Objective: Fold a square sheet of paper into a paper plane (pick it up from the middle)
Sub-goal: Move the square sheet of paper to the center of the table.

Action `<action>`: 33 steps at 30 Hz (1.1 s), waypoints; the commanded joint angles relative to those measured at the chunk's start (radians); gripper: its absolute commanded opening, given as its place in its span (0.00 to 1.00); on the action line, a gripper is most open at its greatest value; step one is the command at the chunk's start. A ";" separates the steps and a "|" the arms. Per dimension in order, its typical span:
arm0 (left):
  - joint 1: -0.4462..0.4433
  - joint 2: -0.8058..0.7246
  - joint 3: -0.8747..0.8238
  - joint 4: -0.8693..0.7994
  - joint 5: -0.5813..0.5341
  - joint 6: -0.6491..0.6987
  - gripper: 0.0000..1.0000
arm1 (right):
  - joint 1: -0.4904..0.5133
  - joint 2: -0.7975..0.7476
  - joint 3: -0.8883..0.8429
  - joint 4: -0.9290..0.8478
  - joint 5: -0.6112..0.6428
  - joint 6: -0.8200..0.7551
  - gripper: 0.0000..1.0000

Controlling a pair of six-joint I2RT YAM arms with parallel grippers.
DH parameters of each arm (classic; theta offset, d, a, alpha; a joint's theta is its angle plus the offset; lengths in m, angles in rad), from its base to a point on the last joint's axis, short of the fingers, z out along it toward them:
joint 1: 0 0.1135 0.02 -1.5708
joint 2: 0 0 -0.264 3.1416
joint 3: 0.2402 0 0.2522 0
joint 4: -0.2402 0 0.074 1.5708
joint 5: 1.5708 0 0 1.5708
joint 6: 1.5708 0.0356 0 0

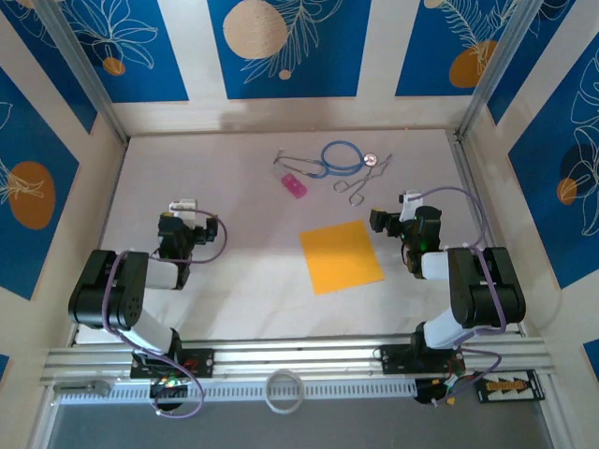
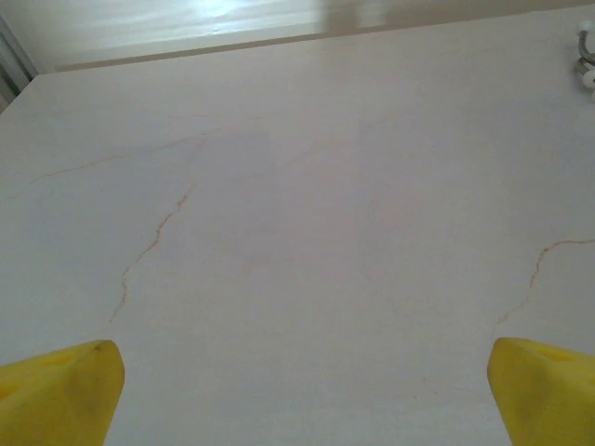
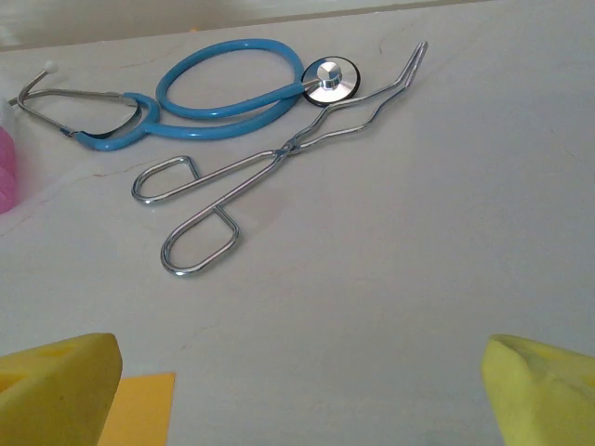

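A thin, plain, orange-yellow square sheet of paper [image 1: 342, 256] is laid flat and unfolded on the pale table [image 1: 234, 187], a little right of the middle and towards the near side. Its edges are turned slightly askew to the table's sides. No crease or mark can be made out on it.

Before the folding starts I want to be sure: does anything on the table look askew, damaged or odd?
The square sheet of paper lies flat but turned slightly askew on the table. Thin brownish crack-like lines run across the surface in the left wrist view. Nothing looks spilled.
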 commanded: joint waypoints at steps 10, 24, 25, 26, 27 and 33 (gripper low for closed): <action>-0.006 0.002 0.016 0.007 0.023 0.023 1.00 | -0.008 -0.004 0.018 0.001 -0.030 0.004 0.99; -0.006 0.004 0.024 -0.007 0.027 0.021 1.00 | -0.006 -0.002 0.022 -0.001 -0.020 0.004 0.99; -0.006 0.003 0.023 -0.005 0.029 0.020 1.00 | -0.006 -0.001 0.022 0.000 -0.019 0.003 0.99; -0.005 0.003 0.022 -0.003 0.029 0.020 1.00 | -0.006 -0.002 0.021 -0.001 -0.019 0.004 0.99; -0.005 0.003 0.020 0.001 0.027 0.021 1.00 | -0.006 -0.003 0.021 -0.001 -0.019 0.005 0.99; -0.005 0.003 0.020 0.002 0.001 0.011 1.00 | -0.001 -0.004 0.013 0.009 -0.010 0.001 0.99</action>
